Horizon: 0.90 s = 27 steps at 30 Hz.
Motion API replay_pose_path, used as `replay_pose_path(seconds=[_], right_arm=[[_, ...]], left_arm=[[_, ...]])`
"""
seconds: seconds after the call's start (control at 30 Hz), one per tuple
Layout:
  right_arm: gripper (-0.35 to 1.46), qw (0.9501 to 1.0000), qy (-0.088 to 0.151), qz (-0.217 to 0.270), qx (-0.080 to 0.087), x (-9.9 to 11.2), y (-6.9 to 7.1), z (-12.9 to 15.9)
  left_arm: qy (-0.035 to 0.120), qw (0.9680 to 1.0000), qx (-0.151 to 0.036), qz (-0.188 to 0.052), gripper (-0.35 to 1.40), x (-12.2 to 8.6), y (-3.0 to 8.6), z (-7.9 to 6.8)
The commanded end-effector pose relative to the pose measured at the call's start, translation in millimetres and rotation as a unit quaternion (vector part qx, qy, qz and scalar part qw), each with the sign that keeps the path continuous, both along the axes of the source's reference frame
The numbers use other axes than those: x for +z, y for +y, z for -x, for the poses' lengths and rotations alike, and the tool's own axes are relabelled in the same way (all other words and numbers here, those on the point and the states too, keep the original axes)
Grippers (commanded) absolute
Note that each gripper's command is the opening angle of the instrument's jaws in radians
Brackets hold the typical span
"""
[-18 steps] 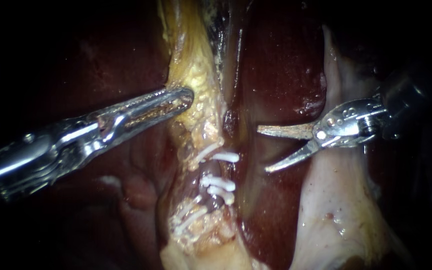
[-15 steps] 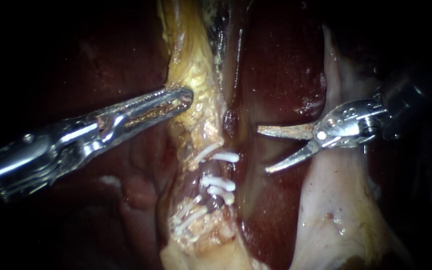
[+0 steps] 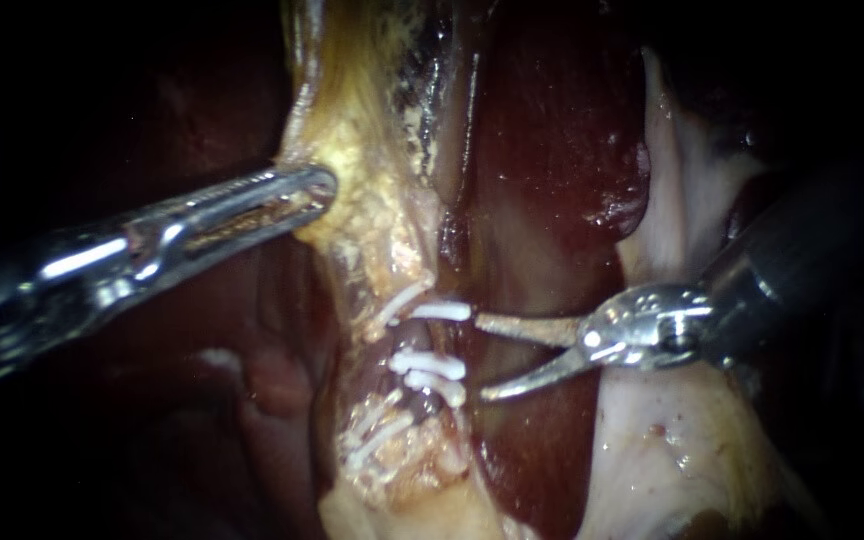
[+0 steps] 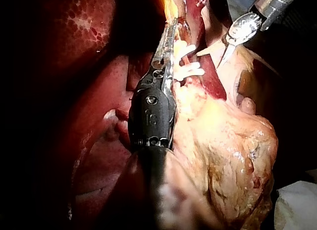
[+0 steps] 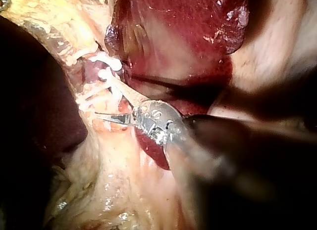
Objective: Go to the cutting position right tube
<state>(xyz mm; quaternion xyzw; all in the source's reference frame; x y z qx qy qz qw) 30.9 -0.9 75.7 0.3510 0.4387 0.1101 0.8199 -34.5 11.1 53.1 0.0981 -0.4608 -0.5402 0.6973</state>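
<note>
**A:** Jaw state of the left instrument [image 3: 324,188]?

**B:** Clamped on the edge of the yellow fatty strand [image 3: 372,210]. Both jaws touch it, and the strand tents toward the shaft side. The left wrist view agrees: the jaws lie lengthwise along the strand with tissue pinched between them.

**A:** And the right instrument [image 3: 480,358]?

**B:** Two thin blades spread in a V, gripping nothing. The shaft comes in from the right, over pale tissue [image 3: 672,440].

**A:** Where is the tube [image 3: 414,337]?

**B:** Mid-view in the endoscope, running downward from the fatty strand. It is dark red and crossed by white clips. There is an upper clip [image 3: 442,311], then a lower pair [image 3: 430,365], with a bare stretch of tube between them.

**A:** How do the blades sit against that stretch?

**B:** The V opens toward it. The upper blade tip is just beside the end of the upper clip, and the lower blade tip is just beside the end of the lower pair. The tips stop short of the tube and are beside it, not around it.

**A:** Does the right wrist view confirm that?

**B:** Only partly. There, one blade overlaps the clips, and I cannot tell whether it touches them.

**A:** What lies around them?

**B:** There are further clips [image 3: 377,438] lower down, toward the left instrument's side. Dark red liver [image 3: 552,150] lies behind, between the tube and the pale tissue.
</note>
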Motion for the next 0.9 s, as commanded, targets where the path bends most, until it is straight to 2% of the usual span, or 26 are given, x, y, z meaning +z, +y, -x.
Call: replay_pose_path(seconds=[0.03, 0.33, 0.67, 0.9], right_arm=[[1.41, 1.0, -0.001, -0.001, -0.001, 0.4, 0.0, -0.1], [1.41, 0.9999, -0.006, -0.008, 0.005, 2.1, 0.5, -1.1], [1.37, 0.9997, -0.022, -0.008, 0.006, 2.7, 0.8, -1.9], [1.37, 0.9997, -0.023, -0.008, 0.009, 3.2, 1.1, -2.9]], left_arm=[[0.001, 1.0, -0.001, 0.003, -0.35, -0.3, 0.0, -0.2], [0.002, 1.0, -0.002, 0.003, -0.35, -0.8, -0.2, -0.1], [0.001, 1.0, -0.004, 0.004, -0.35, -1.1, -0.4, -0.1], [0.002, 1.0, -0.004, 0.004, -0.35, -1.3, -0.5, 0.0]])
